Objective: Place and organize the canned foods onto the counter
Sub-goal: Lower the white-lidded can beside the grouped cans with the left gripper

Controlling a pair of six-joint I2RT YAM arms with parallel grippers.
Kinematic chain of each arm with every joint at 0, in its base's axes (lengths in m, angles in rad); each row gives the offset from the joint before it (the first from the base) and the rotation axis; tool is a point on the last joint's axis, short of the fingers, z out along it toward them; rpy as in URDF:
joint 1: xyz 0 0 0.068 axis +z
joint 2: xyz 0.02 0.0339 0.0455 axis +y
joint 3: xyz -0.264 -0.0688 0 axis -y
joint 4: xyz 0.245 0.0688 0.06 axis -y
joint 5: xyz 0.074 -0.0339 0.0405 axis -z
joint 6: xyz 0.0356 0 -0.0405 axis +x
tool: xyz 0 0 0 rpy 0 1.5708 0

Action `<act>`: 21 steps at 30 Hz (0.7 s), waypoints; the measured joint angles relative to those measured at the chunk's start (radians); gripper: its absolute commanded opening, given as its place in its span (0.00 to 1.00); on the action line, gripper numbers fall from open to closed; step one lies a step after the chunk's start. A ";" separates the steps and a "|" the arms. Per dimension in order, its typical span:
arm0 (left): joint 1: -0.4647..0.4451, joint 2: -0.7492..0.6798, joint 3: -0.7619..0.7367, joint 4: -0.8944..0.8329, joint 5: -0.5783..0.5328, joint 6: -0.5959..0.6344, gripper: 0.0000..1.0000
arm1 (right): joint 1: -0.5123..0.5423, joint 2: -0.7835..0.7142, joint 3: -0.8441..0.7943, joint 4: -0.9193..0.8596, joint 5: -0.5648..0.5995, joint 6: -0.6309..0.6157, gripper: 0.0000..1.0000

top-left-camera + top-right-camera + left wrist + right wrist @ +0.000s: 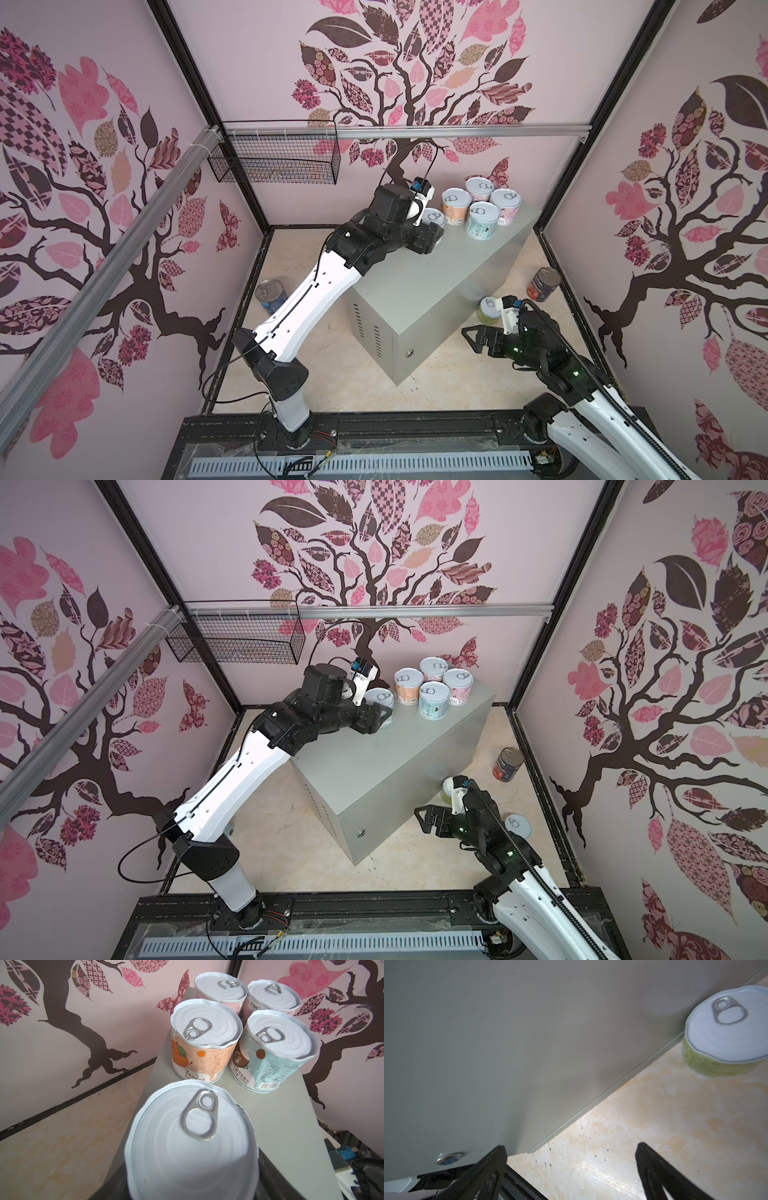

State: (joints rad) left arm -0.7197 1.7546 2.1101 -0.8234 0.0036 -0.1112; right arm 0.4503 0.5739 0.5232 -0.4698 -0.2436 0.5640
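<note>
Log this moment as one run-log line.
left gripper: shut on can | right gripper: open, empty | counter: four-can cluster | floor: green can

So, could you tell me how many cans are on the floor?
4: a tall blue can at left, a dark tomato can at right, a green-labelled short can beside the grey metal box, one pale-lidded can behind the right arm. Others may be hidden.
</note>
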 measured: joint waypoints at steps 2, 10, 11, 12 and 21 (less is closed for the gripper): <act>0.003 0.019 0.020 0.003 0.002 0.003 0.56 | 0.000 0.002 -0.009 0.006 -0.004 0.001 1.00; 0.019 0.064 0.065 0.013 0.014 0.006 0.56 | 0.000 0.020 -0.031 0.035 -0.023 0.004 1.00; 0.022 0.068 0.066 0.019 0.019 0.006 0.56 | 0.000 0.022 -0.033 0.041 -0.024 0.004 1.00; 0.026 0.072 0.068 0.023 0.024 0.005 0.56 | 0.000 0.024 -0.035 0.045 -0.024 0.005 1.00; 0.039 0.093 0.087 0.036 0.051 0.004 0.61 | 0.000 0.042 -0.041 0.063 -0.028 0.004 1.00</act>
State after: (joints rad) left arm -0.6804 1.8473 2.1975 -0.7876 0.0547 -0.1074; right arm 0.4503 0.6159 0.4824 -0.4072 -0.2714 0.5682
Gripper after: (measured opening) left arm 0.677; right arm 0.999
